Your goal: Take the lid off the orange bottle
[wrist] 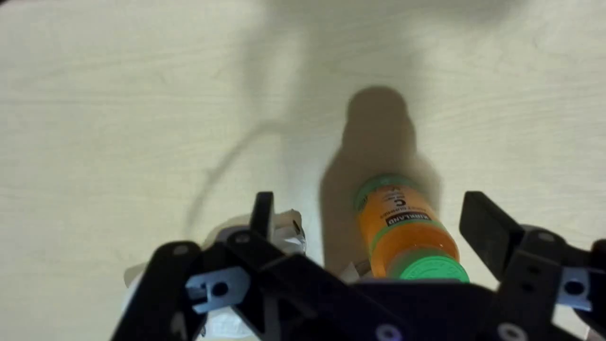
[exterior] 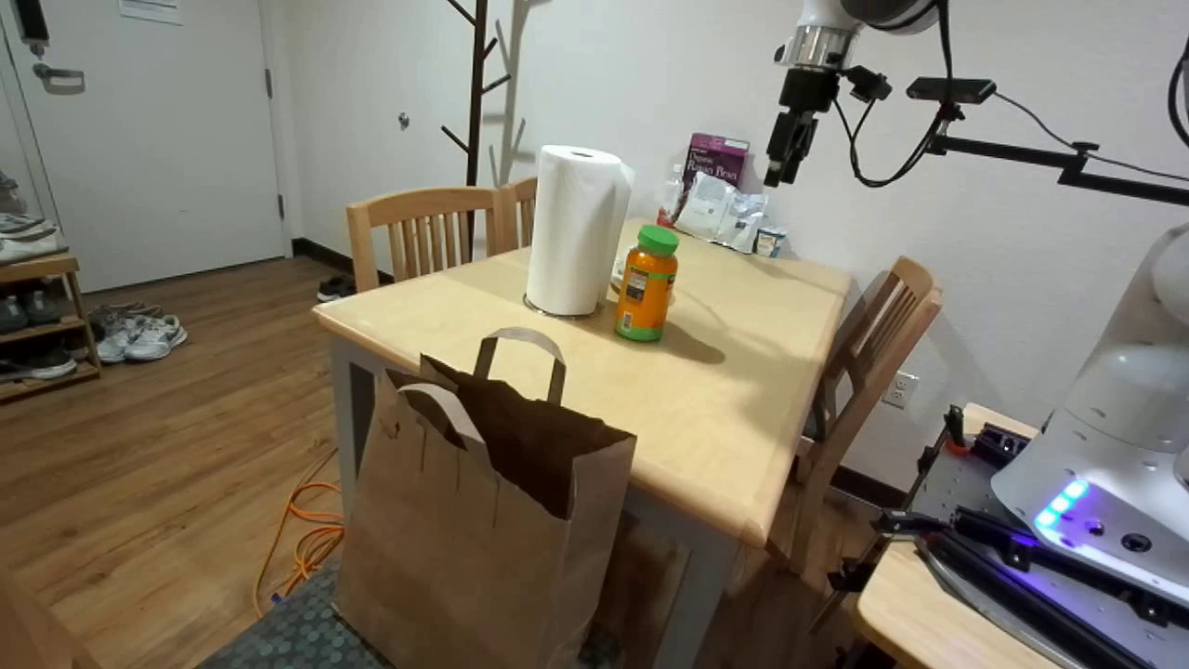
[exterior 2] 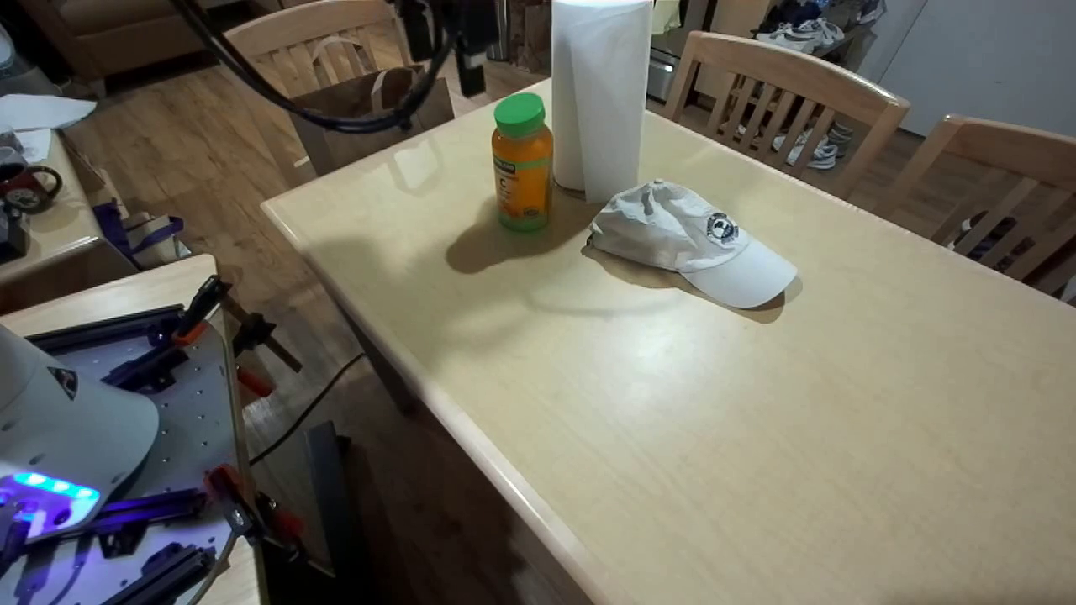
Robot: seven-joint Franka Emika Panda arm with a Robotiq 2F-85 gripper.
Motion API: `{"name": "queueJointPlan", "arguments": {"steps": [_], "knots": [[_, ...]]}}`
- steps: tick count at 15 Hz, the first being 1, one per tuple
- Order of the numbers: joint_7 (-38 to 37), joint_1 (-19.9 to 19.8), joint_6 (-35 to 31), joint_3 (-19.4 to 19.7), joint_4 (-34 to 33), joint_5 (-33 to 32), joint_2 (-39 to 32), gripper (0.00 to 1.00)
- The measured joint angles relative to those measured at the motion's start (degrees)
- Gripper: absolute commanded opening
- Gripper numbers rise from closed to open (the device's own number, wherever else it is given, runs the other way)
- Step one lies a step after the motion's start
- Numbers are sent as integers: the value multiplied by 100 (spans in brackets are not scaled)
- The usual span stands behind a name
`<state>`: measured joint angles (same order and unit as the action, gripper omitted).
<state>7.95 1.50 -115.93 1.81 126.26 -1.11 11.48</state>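
Observation:
The orange bottle [exterior: 647, 286] stands upright on the table beside the taller white paper roll. It also shows in an exterior view [exterior 2: 523, 181] and in the wrist view [wrist: 402, 213]. The green lid [exterior: 658, 240] sits on top of the bottle; it shows too in an exterior view [exterior 2: 519, 113] and, partly hidden by the gripper body, in the wrist view [wrist: 433, 269]. My gripper [wrist: 368, 208] is open and empty, its fingers wide apart. In both exterior views the gripper [exterior: 783, 177] [exterior 2: 472, 77] hangs well above the table, apart from the bottle.
The white paper roll [exterior: 578, 232] stands close by the bottle. A white cap [exterior 2: 685, 244] lies near both. A paper bag [exterior: 492, 520] stands at the table's edge. A cereal box [exterior: 715, 158] and packets [exterior: 720, 212] are at the wall end. Chairs [exterior 2: 790, 92] surround the table [exterior 2: 672, 437].

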Motion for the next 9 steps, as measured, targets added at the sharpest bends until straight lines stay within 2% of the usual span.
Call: {"name": "queueJointPlan", "arguments": {"steps": [3,9], "knots": [[504,203,-613,-95,-32,340,-295,100],[727,280,-690,-123,-184,500,-458,100]]}}
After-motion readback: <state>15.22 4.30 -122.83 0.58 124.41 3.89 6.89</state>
